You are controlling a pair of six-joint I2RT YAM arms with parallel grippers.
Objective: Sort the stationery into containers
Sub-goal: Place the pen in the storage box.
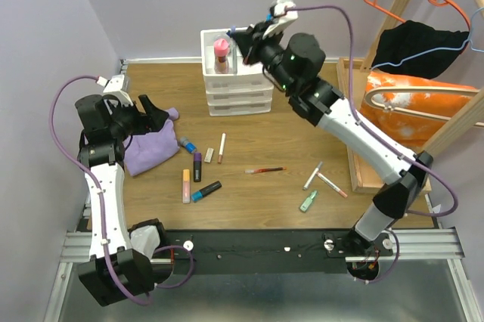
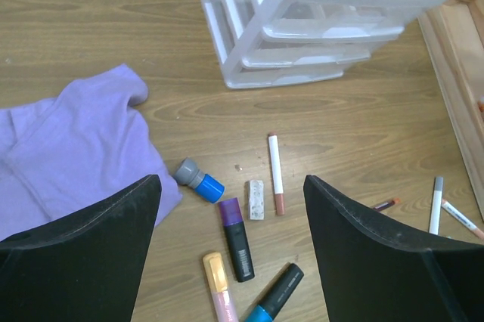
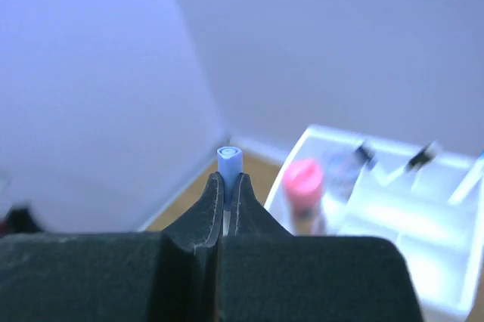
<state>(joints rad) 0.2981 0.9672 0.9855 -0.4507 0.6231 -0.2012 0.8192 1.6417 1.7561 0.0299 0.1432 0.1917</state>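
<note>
Pens (image 1: 221, 148) litter wooden table (image 1: 257, 137); lilac walls (image 1: 151, 4).

- The left arm (image 1: 100, 186) rises from its base at the near-left corner, runs along the left side, and folds at the elbow toward the middle.
- Its wrist turns inward, so the left gripper (image 1: 155, 113) points right and slightly down and is held well above the table.
- That gripper's jaws stand wide apart with nothing between them. In the wrist view its two black fingers (image 2: 87, 250) fill the lower corners.
- The right arm (image 1: 363, 140) reaches from the near-right base diagonally to the far middle — almost fully stretched.
- The right gripper (image 1: 240, 35) is held high and points left.
- Its jaws are pressed together on a blue-capped pen (image 3: 228, 159) — the cap pokes out just past the fingertips.
</note>
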